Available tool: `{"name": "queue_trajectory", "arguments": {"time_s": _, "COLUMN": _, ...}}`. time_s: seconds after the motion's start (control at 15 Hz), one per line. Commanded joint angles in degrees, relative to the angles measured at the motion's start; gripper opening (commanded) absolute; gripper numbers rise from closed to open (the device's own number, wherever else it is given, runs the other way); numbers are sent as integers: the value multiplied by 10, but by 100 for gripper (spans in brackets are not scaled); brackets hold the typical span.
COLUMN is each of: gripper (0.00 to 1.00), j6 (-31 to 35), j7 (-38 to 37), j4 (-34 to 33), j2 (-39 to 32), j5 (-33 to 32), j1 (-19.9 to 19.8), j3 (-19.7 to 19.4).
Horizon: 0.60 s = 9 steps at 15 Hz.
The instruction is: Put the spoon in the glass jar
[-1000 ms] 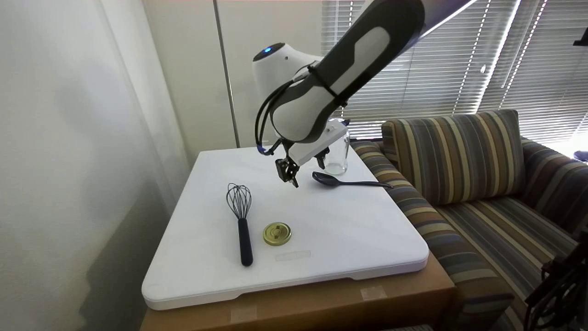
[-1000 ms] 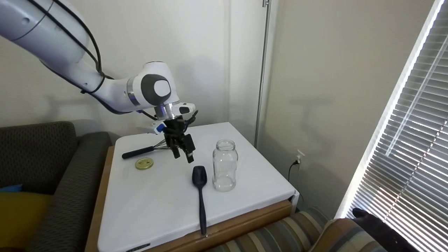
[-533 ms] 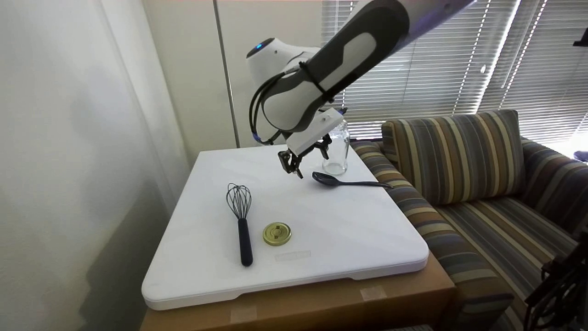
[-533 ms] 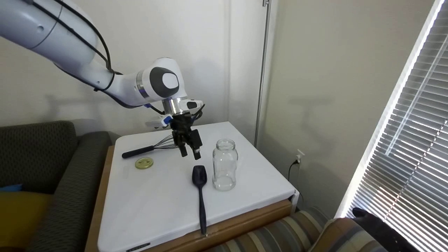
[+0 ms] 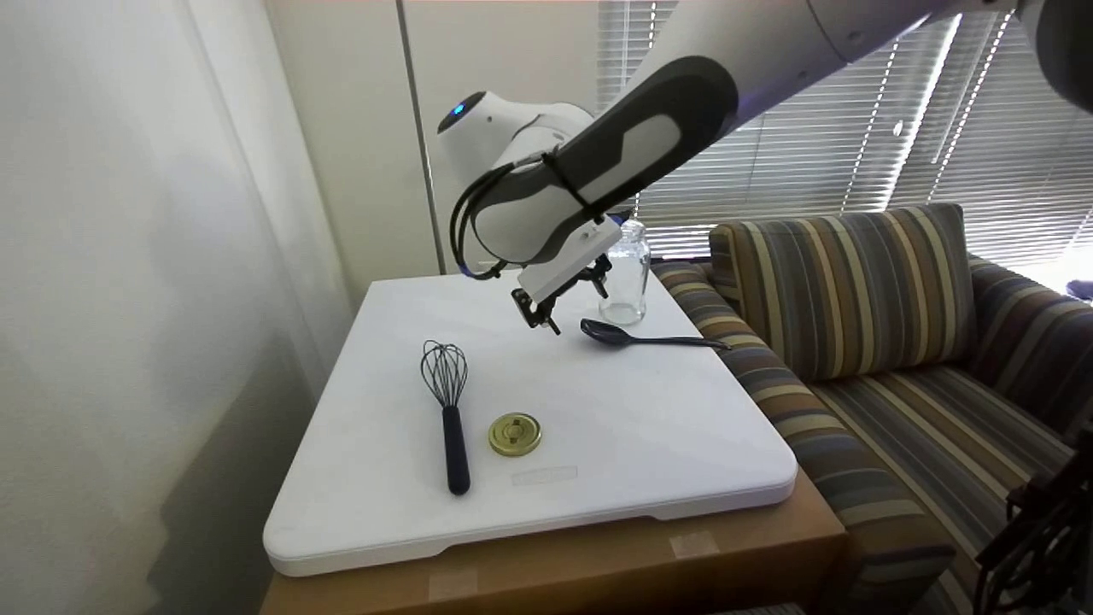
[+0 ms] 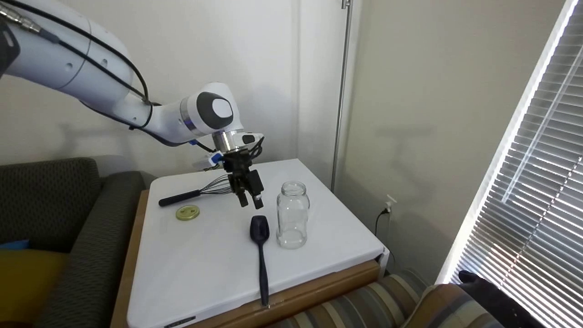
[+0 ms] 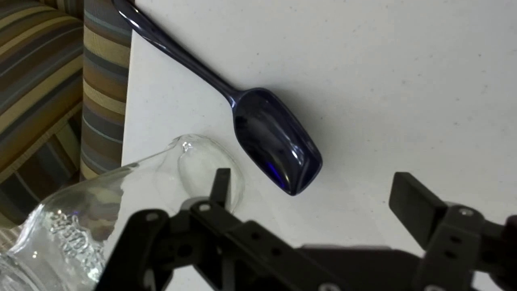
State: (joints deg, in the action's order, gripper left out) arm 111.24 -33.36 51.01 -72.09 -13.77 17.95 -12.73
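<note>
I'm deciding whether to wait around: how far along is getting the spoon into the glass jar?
Done: nothing of the transfer yet; the spoon lies on the white tabletop, outside the glass jar.
In hand: no object; the jaws stand open near the spoon's bowl, probably for a grasp.
Left: gripping the spoon, lifting it and lowering it into the upright jar, whose mouth is uncovered.

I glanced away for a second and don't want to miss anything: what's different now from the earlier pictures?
The arm has carried the fingers a little to the right in an exterior view, closer to the glass jar. The fingers remain open; nothing was taken hold of or let go. The spoon, glass jar, whisk and gold disc stayed put.
</note>
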Motion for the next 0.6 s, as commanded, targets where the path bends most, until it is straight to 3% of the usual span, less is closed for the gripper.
{"name": "queue_trajectory", "arguments": {"time_s": 0.0, "gripper": 100, "j6": -37, "j7": -38, "j4": -68, "j2": -49, "j5": -13, "j1": 4, "j3": -7}}
{"name": "queue_trajectory", "arguments": {"time_s": 0.53, "gripper": 100, "j6": -103, "j7": -119, "j4": -144, "j2": -104, "j5": -46, "j1": 19, "j3": -41}}
